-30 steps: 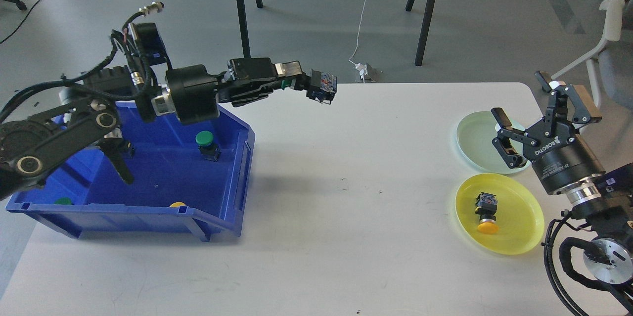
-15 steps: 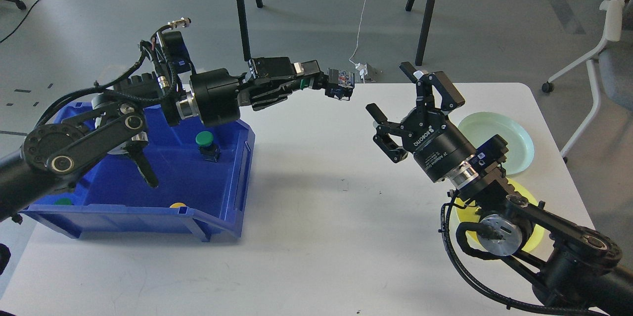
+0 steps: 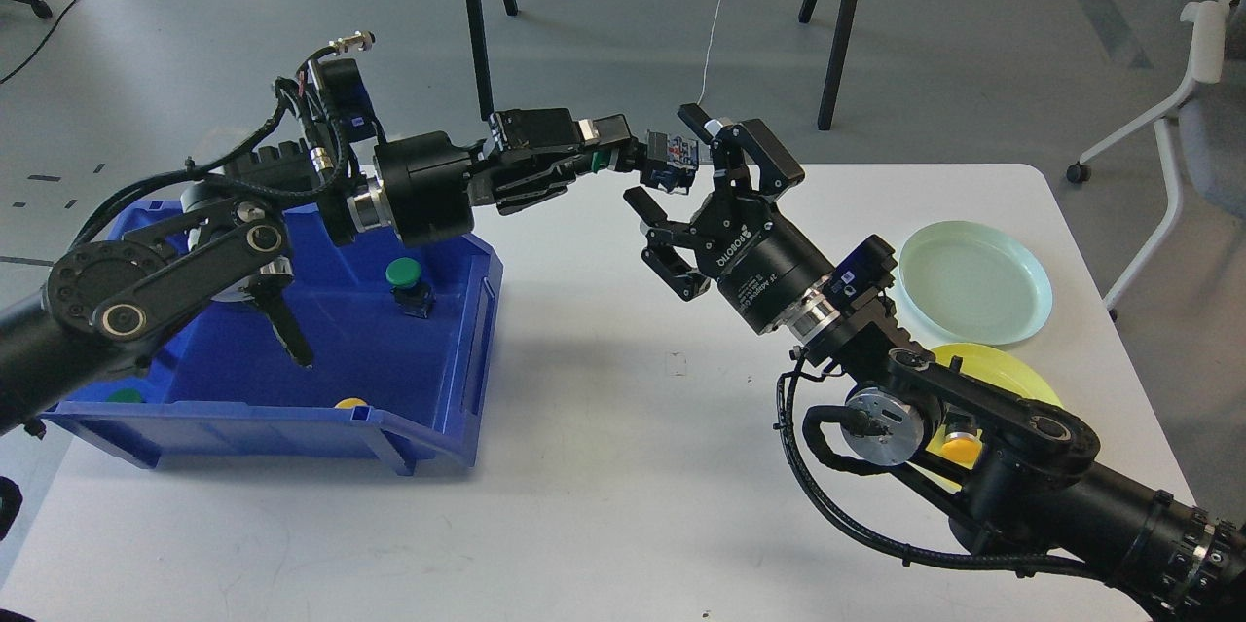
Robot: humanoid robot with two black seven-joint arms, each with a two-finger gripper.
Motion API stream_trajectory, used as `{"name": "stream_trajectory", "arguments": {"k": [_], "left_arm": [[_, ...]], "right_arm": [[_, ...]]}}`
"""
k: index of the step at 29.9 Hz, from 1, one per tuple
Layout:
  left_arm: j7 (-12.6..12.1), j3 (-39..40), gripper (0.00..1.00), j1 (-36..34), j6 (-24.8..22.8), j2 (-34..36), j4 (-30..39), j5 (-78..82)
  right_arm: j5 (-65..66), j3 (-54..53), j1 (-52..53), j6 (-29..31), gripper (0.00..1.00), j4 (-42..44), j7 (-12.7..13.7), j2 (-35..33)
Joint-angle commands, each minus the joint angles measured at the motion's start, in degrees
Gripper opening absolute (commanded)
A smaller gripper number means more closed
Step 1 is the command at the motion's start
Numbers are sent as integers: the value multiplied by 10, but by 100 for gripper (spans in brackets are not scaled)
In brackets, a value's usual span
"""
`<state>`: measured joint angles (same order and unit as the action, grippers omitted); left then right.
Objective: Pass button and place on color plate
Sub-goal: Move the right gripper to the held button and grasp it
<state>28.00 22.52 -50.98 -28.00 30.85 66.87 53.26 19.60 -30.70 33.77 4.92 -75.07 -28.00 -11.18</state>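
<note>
My left gripper [image 3: 635, 160] reaches out over the table's far edge, shut on a small black button unit [image 3: 672, 162] with a green cap toward its jaws. My right gripper [image 3: 668, 172] is open, one finger [image 3: 703, 121] above and one finger [image 3: 642, 203] below the held button; I cannot tell if they touch it. A pale green plate [image 3: 973, 283] lies at the right. A yellow plate [image 3: 1017, 371] in front of it is partly hidden by my right arm, with a yellow-capped button [image 3: 962, 448] on it.
A blue bin [image 3: 458, 359] stands at the left with a green-capped button [image 3: 404, 279] inside, and a green cap [image 3: 125, 396] and a yellow cap [image 3: 348, 402] near its front wall. Tripod legs and a chair stand beyond the table.
My right arm has swung left from the plates to the middle, bringing its open gripper around the button. My left gripper moved slightly right, then held still with the button.
</note>
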Motion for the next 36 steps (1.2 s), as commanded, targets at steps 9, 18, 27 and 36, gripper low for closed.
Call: {"name": "stream_trajectory", "arguments": {"k": [9, 18, 27, 36], "left_arm": [[0, 2, 6, 1, 0, -1, -1, -1], [0, 3, 7, 1, 0, -2, -1, -1], [0, 4, 7, 3, 0, -3, -1, -2], [0, 3, 5, 3, 0, -3, -1, -1]], "right_arm": [[10, 22, 9, -1, 1, -2, 0, 5], [5, 19, 8, -25, 1, -4, 0, 3], [4, 15, 7, -25, 1, -4, 0, 2], [3, 11, -2, -25, 66, -10, 0, -11]]}}
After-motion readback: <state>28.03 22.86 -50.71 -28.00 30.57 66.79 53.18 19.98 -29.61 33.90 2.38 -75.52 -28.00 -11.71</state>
